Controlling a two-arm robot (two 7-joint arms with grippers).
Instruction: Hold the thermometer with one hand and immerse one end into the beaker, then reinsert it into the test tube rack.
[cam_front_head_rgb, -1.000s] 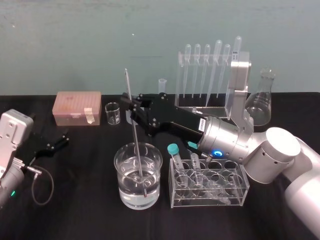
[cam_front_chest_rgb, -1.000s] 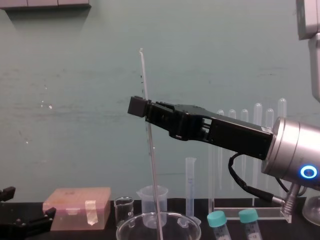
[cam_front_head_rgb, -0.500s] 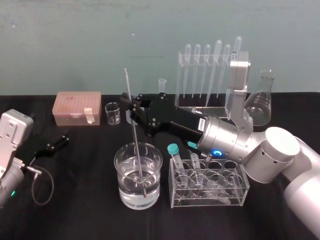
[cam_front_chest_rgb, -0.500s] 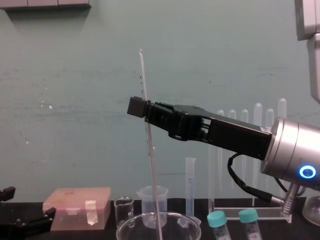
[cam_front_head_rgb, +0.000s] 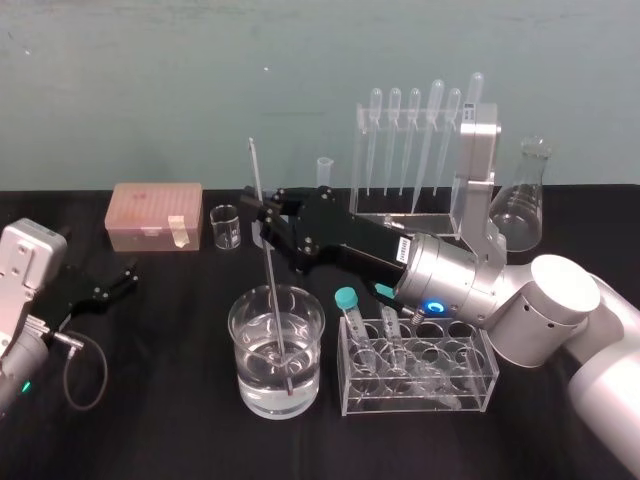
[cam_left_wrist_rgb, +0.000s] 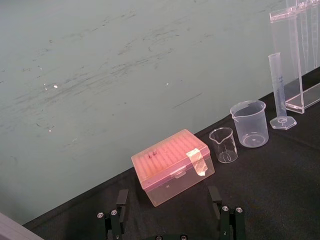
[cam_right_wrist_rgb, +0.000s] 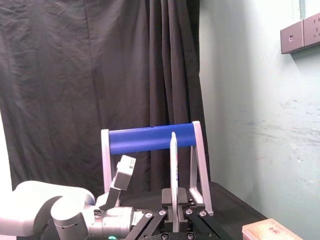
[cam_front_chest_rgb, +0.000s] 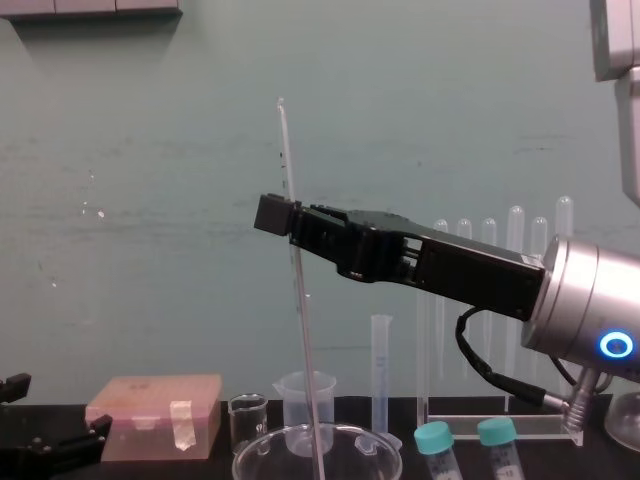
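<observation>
Thermometer (cam_front_head_rgb: 259, 190) stands almost upright with a slight tilt, its lower end under the water in the beaker (cam_front_head_rgb: 248, 360), its top rising well above the rim. The right gripper (cam_front_head_rgb: 268, 228) comes in from 3 o'clock and is clenched on the rod in its upper third, above the beaker, which sits on the black counter (cam_front_head_rgb: 170, 400) at roughly 7 o'clock from the rack (cam_front_head_rgb: 430, 218). The left gripper (cam_front_head_rgb: 115, 282) rests low at the beaker's 9 o'clock, well apart from it, fingers spread and grasping nothing.
</observation>
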